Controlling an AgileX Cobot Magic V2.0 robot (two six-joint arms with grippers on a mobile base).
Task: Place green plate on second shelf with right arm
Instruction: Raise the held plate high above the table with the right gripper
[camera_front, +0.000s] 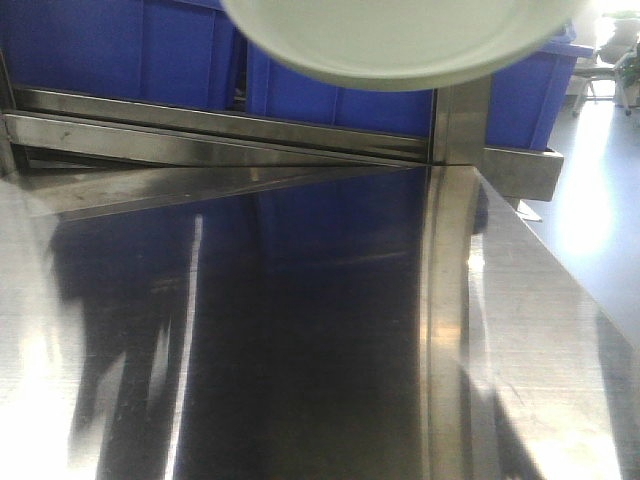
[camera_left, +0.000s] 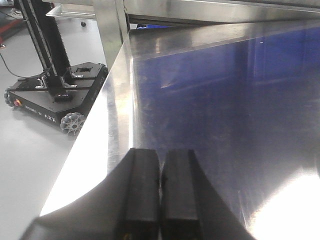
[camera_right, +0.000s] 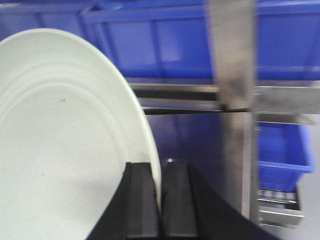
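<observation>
green plate (camera_front: 400, 40) cut off by top edge, shelf post (camera_right: 231, 50) blurred

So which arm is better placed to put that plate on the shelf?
The right arm: the right gripper is shut on the green plate by its rim, facing the steel rack with blue bins. The left gripper is shut and empty, low over the steel surface.

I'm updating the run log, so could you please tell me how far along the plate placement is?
Done: the right gripper is shut on the green plate, by its rim, and has it in the air. In hand: the plate hangs before the blue bins, above the steel shelf. Left: setting it down and letting go. The left gripper is shut, empty.
</observation>
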